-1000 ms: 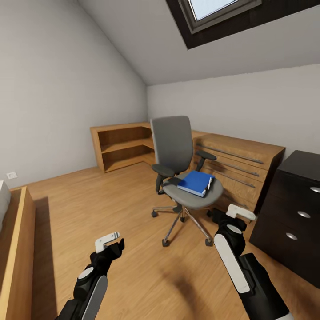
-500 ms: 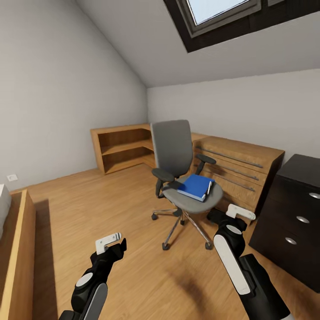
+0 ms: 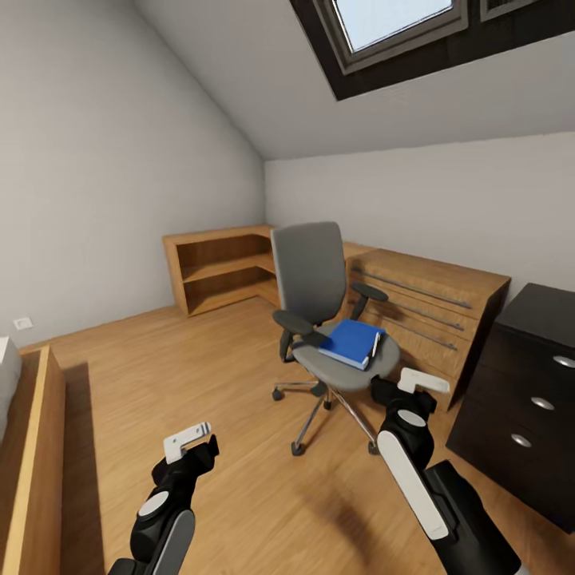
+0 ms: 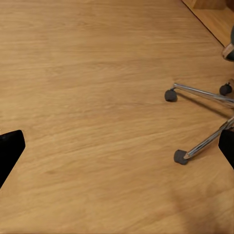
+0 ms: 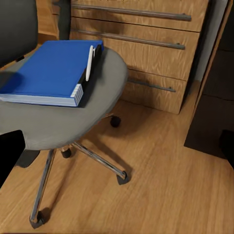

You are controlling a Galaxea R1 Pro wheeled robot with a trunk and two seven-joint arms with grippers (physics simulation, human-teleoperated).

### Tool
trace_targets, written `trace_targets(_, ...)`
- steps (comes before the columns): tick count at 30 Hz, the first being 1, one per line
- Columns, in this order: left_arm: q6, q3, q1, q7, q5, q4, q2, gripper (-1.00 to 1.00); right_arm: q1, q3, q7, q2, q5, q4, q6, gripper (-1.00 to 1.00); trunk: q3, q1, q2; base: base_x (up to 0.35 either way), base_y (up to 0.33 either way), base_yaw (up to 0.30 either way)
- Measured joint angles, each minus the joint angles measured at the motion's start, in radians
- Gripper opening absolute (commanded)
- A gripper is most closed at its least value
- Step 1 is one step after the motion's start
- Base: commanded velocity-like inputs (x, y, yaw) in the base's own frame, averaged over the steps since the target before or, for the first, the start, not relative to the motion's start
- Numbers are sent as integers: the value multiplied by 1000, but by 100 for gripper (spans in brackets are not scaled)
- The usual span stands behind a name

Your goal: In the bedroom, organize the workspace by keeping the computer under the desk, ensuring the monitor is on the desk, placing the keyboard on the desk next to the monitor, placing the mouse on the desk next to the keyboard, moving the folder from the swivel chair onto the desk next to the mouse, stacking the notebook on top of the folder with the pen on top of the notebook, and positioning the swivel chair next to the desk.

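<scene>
Swivel chair [image 3: 331,319] with folder [image 3: 350,342] slightly lower, nearer (camera tilted up)

A: The floor [image 4: 87,97] looks like warm wood planking, smooth with a soft sheen. And the swivel chair [image 3: 323,319]?

B: Matt grey cloth on the seat and back, it seems; the legs [image 4: 204,92] are polished metal with dull dark casters.

A: Ahead of the right jaws, the blue folder [image 5: 48,70] has a smooth matt cover and white paper edges.

B: A glossy white pen [image 5: 89,62] lies on it. The wooden dresser [image 5: 146,44] behind has brushed metal handles.
</scene>
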Motion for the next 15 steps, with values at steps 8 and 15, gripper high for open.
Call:
trace_targets(8, -2, -5, 0, 3, 0, 13, -2, 100, 0, 20, -19, 7, 2, 0, -4, 100, 25, -31, 56, 0, 0, -1)
trace_targets(15, -4, -16, 0, 6, -1, 15, -2, 100, 0, 18, -54, 13, -1, 1, -32, 100, 47, -58, 105, 0, 0, -192)
